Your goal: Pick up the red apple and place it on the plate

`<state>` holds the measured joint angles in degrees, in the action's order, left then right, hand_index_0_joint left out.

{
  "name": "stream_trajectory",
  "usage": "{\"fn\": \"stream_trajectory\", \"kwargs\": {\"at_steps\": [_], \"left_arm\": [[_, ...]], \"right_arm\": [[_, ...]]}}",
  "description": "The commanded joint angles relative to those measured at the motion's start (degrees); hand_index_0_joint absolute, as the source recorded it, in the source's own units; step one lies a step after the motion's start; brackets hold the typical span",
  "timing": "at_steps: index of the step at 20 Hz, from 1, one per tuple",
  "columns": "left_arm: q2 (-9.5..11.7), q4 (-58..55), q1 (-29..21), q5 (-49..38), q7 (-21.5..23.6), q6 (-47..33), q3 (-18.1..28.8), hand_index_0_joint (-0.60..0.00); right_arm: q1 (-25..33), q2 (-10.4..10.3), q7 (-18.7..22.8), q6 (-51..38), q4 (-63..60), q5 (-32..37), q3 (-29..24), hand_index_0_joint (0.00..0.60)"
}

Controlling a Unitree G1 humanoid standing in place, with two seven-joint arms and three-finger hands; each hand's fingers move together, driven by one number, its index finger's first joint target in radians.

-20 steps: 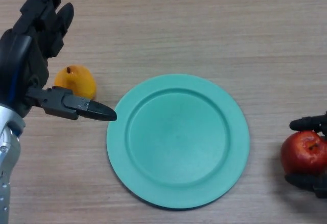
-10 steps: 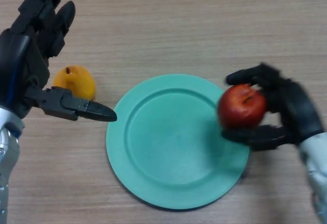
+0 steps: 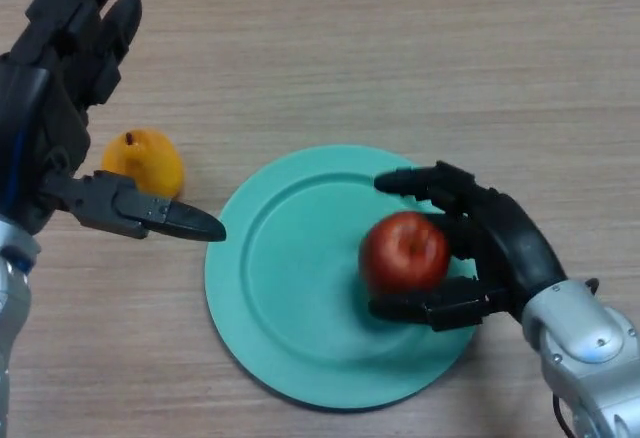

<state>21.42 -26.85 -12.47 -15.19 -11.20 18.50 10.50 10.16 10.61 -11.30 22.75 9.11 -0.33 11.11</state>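
Now: red apple (image 3: 403, 251) stem-up | right hand (image 3: 492, 248) opening | over plate (image 3: 300, 358)

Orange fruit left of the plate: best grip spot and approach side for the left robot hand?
Grip the orange fruit across its round middle, coming from above-left where the open left robot hand hovers. Its stem points up and the plate lies on its right.

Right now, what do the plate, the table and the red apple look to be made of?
Plate: likely plastic, uniform teal, matte with a soft sheen and a moulded rim. Table: wood or wood-look laminate, pale with fine horizontal grain; which one I cannot tell. Red apple, just released by the right hand: smooth, slightly glossy skin; real or imitation is unclear.
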Motion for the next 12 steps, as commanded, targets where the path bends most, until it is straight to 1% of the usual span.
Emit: {"fn": "stream_trajectory", "kwargs": {"at_steps": [1, 2, 3, 4, 5, 6, 7, 8, 9, 10, 11, 12], "left_arm": [[2.80, -3.49, -1.11, -2.43, -0.30, -5.08, 6.73, 0.000], [2.62, -3.53, -0.94, -2.35, -0.07, -5.62, 6.95, 0.000], [1.79, -2.78, -0.18, -1.59, 1.41, -8.01, 6.62, 0.000], [1.74, -2.90, 0.03, -1.75, 1.90, -7.22, 6.27, 0.000], [2.09, -5.69, 0.76, -2.20, 0.76, -1.50, 5.34, 0.000], [2.18, -6.42, 0.78, -2.30, -0.20, -0.26, 5.39, 0.000], [1.87, -5.11, -0.10, -2.16, -1.03, -2.12, 6.10, 0.000], [1.77, -4.55, -0.34, -2.32, -0.96, -2.85, 6.45, 0.000], [1.94, -3.42, 0.01, -2.09, -1.13, -4.76, 6.54, 0.000], [1.88, -3.17, 0.24, -1.99, -1.13, -5.32, 6.42, 0.000], [1.60, -3.10, 1.01, -1.92, -1.33, -5.98, 6.34, 0.000], [1.56, -3.11, 1.42, -2.28, -1.73, -5.84, 6.57, 0.000]], "right_arm": [[4.41, 0.27, -2.84, -1.70, 6.51, 5.43, -7.72, 0.000], [4.94, 0.27, -3.35, -0.65, 7.43, 6.83, -9.49, 0.000], [5.88, 2.44, -4.44, 1.66, 9.94, 10.90, -13.42, 0.000], [6.02, 3.36, -4.58, 2.22, 10.69, 12.19, -14.57, 0.000], [5.66, 5.87, -5.43, 2.11, 12.24, 14.86, -17.56, 0.000], [5.48, 6.74, -5.71, 1.94, 12.42, 15.48, -18.20, 0.000], [4.78, 8.25, -6.62, 1.38, 12.91, 16.35, -19.57, 0.000], [4.65, 8.68, -6.90, 1.02, 12.82, 16.47, -19.87, 0.000], [4.17, 9.49, -6.52, 1.48, 13.56, 16.62, -21.18, 0.000], [3.99, 9.72, -5.97, 1.87, 13.99, 16.45, -21.51, 0.000], [3.39, 10.04, -2.17, 1.64, 15.17, 12.96, -21.95, 0.000], [3.31, 10.23, 0.09, 1.44, 15.47, 10.37, -21.85, 0.000]]}}
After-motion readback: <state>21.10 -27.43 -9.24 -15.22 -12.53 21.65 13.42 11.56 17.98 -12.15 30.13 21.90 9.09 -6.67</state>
